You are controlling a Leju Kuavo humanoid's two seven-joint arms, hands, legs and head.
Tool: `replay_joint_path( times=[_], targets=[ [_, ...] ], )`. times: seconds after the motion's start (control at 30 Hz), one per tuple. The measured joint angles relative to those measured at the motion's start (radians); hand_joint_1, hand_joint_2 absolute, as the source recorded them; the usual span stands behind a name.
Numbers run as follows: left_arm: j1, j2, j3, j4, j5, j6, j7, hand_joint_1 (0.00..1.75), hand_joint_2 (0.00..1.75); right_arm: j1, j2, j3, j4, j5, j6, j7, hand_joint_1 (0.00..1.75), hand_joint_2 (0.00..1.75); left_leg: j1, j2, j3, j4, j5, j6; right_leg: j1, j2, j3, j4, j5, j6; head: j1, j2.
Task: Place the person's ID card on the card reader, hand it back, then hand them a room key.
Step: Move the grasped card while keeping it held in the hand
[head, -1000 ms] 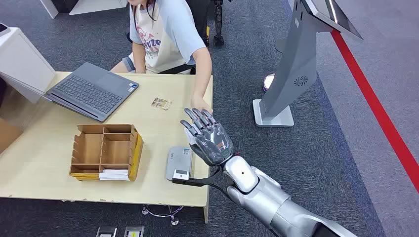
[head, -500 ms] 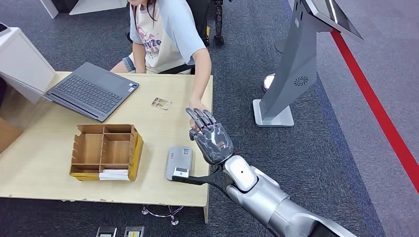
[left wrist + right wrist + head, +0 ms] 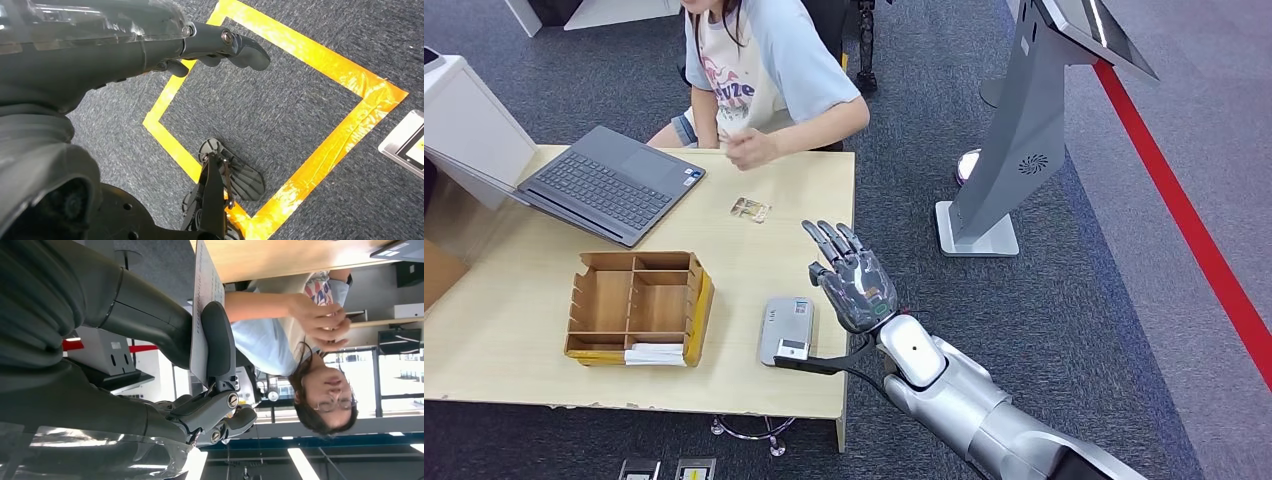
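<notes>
My right hand (image 3: 851,282) is raised over the table's right edge, fingers pointing toward the person (image 3: 759,70). The right wrist view shows a white printed card (image 3: 202,300) pinched between its thumb (image 3: 218,342) and fingers. The grey card reader (image 3: 785,329) lies on the table just left of and below this hand. The person's hand (image 3: 749,148) is drawn back near their chest, apart from mine. Their other hand is down by their lap. My left hand (image 3: 150,47) hangs over the carpet and holds nothing.
A wooden divided box (image 3: 635,304) with white cards (image 3: 654,353) at its front stands left of the reader. An open laptop (image 3: 610,181) and a small clear object (image 3: 750,209) lie farther back. A grey kiosk stand (image 3: 1022,135) rises right of the table (image 3: 514,310).
The person's hand, which was at my right hand's fingertips, has pulled back to their chest. My right hand has stayed nearly in place.
</notes>
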Motion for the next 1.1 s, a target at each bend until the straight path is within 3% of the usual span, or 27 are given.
replay_joint_path(
  times=[0.37, 0.77, 1.1],
  targets=[
    [0.000, 0.000, 0.000, 0.000, -0.003, -0.011, -0.001, 0.00, 0.00, 0.035, -0.005, 0.000, -0.050, -0.066, 0.035, -0.018, 1.75, 1.75, 0.000, 0.000, 0.000, 0.000, 0.000, 0.000, 0.000, 0.000, 0.000, 0.000, 0.000, 0.000, 0.000, 0.000],
    [0.000, 0.002, 0.000, 0.000, -0.010, -0.025, -0.003, 0.00, 0.00, 0.170, -0.024, 0.016, -0.173, -0.083, 0.099, -0.043, 1.75, 1.75, 0.000, 0.000, 0.000, 0.000, 0.000, 0.000, 0.000, 0.000, 0.000, 0.000, 0.000, 0.000, 0.000, 0.000],
    [0.000, 0.003, 0.000, 0.000, -0.018, -0.025, -0.003, 0.00, 0.00, 0.248, -0.013, 0.023, -0.218, -0.129, 0.089, -0.088, 1.75, 1.75, 0.000, 0.000, 0.000, 0.000, 0.000, 0.000, 0.000, 0.000, 0.000, 0.000, 0.000, 0.000, 0.000, 0.000]
  ],
)
